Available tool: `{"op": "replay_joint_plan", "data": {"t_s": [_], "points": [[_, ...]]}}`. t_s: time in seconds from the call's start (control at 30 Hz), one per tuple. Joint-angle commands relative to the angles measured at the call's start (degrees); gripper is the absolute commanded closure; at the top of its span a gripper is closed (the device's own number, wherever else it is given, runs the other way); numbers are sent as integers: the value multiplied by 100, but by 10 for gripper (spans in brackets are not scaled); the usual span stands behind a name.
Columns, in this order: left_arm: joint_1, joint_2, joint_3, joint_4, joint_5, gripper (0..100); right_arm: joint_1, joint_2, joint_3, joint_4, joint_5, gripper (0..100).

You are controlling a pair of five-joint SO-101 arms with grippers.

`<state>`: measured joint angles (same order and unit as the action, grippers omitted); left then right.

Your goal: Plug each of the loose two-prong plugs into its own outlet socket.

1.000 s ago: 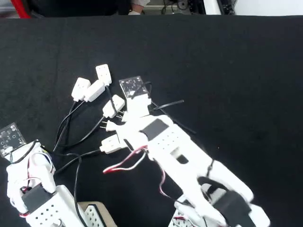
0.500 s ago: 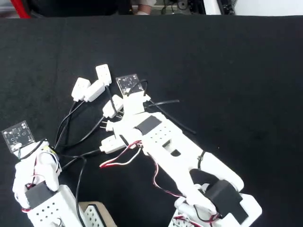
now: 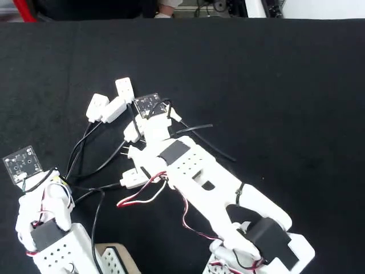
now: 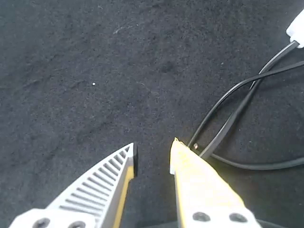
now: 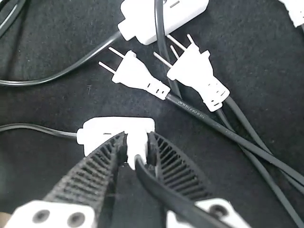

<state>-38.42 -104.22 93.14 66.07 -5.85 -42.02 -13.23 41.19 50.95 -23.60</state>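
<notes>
Plug number one [image 5: 136, 77] and plug number two [image 5: 198, 69] lie loose side by side on the black table [image 3: 285, 85], prongs bare. On my high view they sit toward 9 o'clock from the table's middle, tucked against the right arm [image 3: 194, 171]. My right gripper [image 5: 136, 149] has its fingers pinched on a white corded plug at the edge of a white socket block [image 5: 116, 129], which lies just beside plug number one. On the high view that block lies at 6 o'clock from the plugs, and its cord runs off toward 9 o'clock. The other sockets [image 3: 114, 109] cluster at about 11 o'clock from the plugs. My left gripper [image 4: 153, 154] hangs over bare cloth with its fingers a small gap apart and nothing between them. Black cables [image 4: 228, 123] pass just beside one finger. The left arm [image 3: 45, 222] stands at 7 o'clock on the table.
</notes>
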Motion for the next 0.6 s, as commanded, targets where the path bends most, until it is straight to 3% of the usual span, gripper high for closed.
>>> {"op": "replay_joint_plan", "data": {"t_s": [0.0,0.3,0.57], "points": [[75,-26,-48,-123,-35,866,-70,-84,-374,325,-70,987],[75,-26,-48,-123,-35,866,-97,-1059,-303,1055,-62,987],[66,-26,-48,-123,-35,866,-413,-673,-145,923,-352,987]]}}
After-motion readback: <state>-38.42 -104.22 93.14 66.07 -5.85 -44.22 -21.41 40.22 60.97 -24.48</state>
